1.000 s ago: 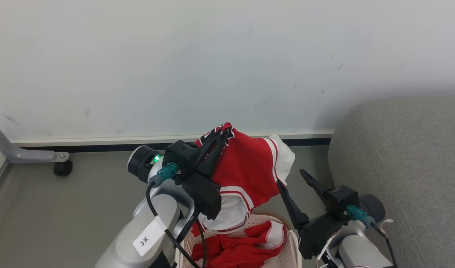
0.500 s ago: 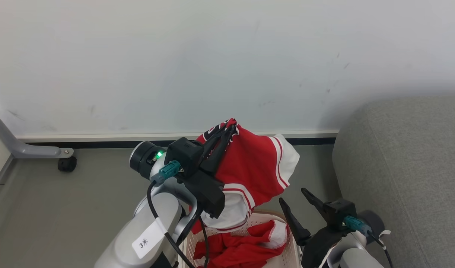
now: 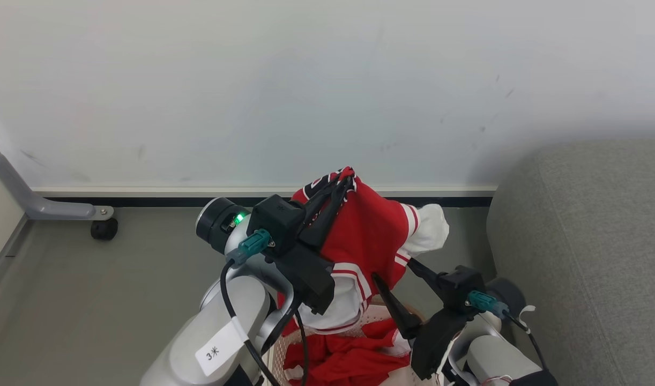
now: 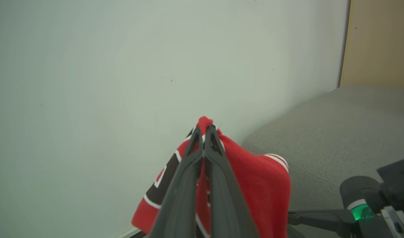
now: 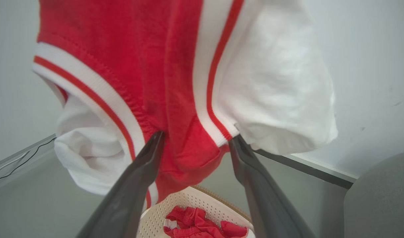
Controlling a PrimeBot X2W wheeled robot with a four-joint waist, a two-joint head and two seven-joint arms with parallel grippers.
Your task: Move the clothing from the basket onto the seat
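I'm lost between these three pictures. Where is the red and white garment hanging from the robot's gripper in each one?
Head view: garment at centre, hanging from the shut left gripper.
Left wrist view: garment at bottom centre, pinched at the fingertips.
Right wrist view: garment in the upper half, its hem between the open right gripper fingers.
Shared landmark: the grey seat, at the right in all three.
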